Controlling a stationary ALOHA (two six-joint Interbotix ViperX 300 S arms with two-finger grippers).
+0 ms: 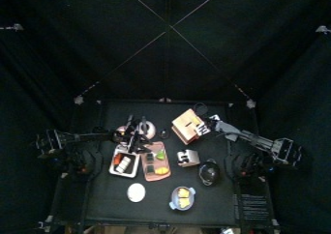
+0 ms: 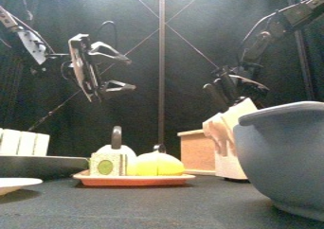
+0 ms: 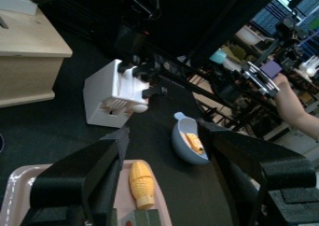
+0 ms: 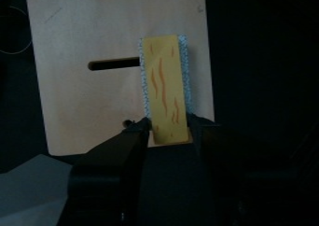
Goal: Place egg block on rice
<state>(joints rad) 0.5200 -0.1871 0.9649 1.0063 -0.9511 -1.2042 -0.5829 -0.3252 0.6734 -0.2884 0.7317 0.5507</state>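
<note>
Flat yellow rectangular egg block (image 4: pixel 167 90)

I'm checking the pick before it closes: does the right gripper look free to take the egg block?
Probably yes. In the right wrist view the yellow egg block lies bare on the white rice block on the wooden box, its near end between the right gripper's open jaws, with nothing over it.

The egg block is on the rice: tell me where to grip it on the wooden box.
Come from above and pinch the egg block across its narrow width, on the long side faces: it lies flat on the rice block on the wooden box. The right gripper hangs at one end; nearer the middle would probably balance better.
</note>
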